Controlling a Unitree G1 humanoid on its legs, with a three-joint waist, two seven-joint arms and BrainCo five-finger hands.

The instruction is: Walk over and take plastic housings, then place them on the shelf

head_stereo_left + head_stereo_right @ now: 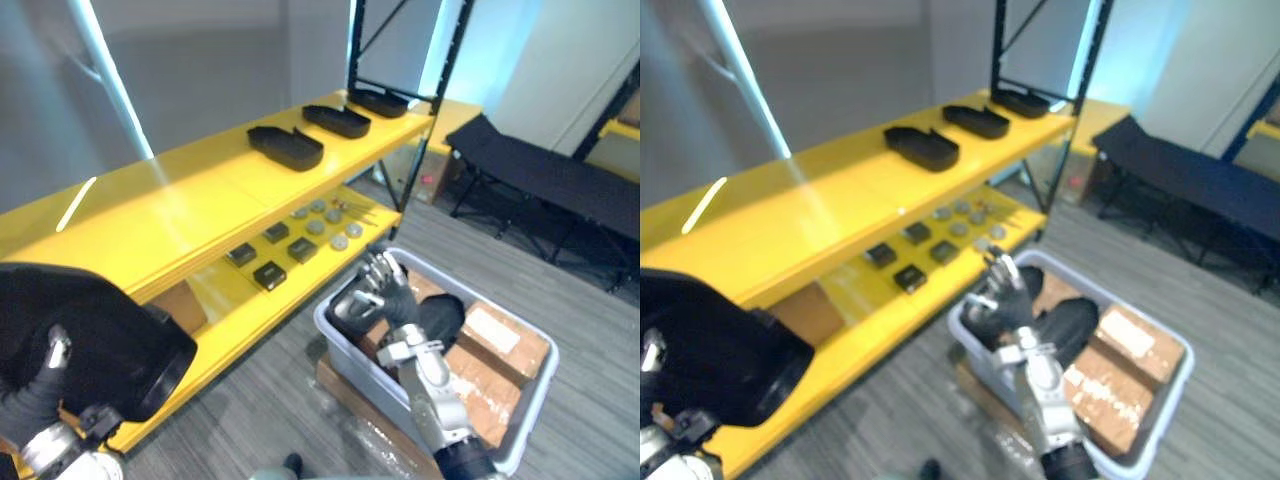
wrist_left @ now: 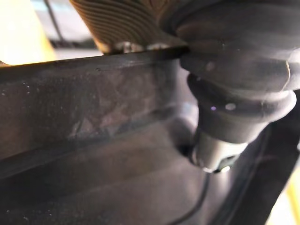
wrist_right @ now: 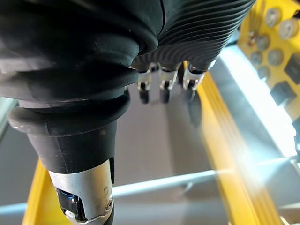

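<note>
The left hand [image 1: 35, 395] gripped a housing [image 1: 100, 340]: one finger [image 1: 57, 350] was hooked over its near wall, and the left wrist view showed the thumb [image 2: 218, 150] pressed against its dark inner face. The housing was a large matte black plastic shell with rounded corners and a thick rim. It hung at the lower left, in front of the near end of the yellow shelf [image 1: 150, 210]. It covered most of the hand, and the frame edge cut off part of it.

The right hand [image 1: 385, 290] hovered over a grey bin [image 1: 350, 365] on the floor, its fingers [image 3: 161, 89] loose and nearly straight, holding nothing. In the bin lay cardboard boxes [image 1: 510, 365] and a second housing [image 1: 440, 320], partly hidden by the arm.

Three more housings sat in a row on the shelf's top board: near [image 1: 285, 147], middle [image 1: 337, 120] and far [image 1: 378, 100]. On the lower board lay small black blocks [image 1: 270, 275] and round grey parts [image 1: 335, 225], too small to identify. A black cot [image 1: 560, 180] stood beyond the bin.
</note>
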